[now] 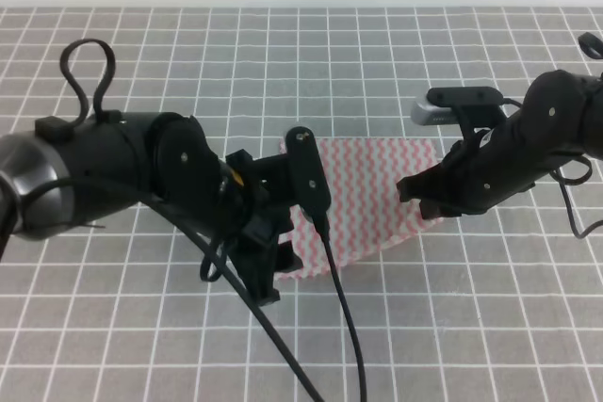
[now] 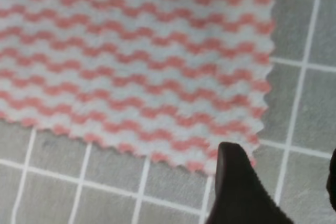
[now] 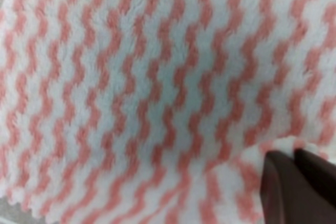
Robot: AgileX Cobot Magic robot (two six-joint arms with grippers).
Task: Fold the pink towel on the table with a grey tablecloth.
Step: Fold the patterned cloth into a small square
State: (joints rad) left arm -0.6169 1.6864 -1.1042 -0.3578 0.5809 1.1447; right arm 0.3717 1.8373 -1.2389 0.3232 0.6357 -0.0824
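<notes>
Pink towel (image 1: 372,190) lies flat near the middle of the grey-clothed surface (image 1: 141,327), its zigzag stripes showing between the two arms. Left end effector (image 1: 268,265) hovers over the towel's near-left corner, its fingers spread apart; in the left wrist view one dark fingertip (image 2: 236,187) sits just at the scalloped corner. Right end effector (image 1: 424,197) is down at the towel's right edge, fingers (image 3: 299,187) pressed together with a fold of towel bunched against them.

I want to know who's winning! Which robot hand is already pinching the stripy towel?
The right gripper: its jaws are shut on a pinched-up fold of the pink towel. The left gripper only hovers open at a corner.
</notes>
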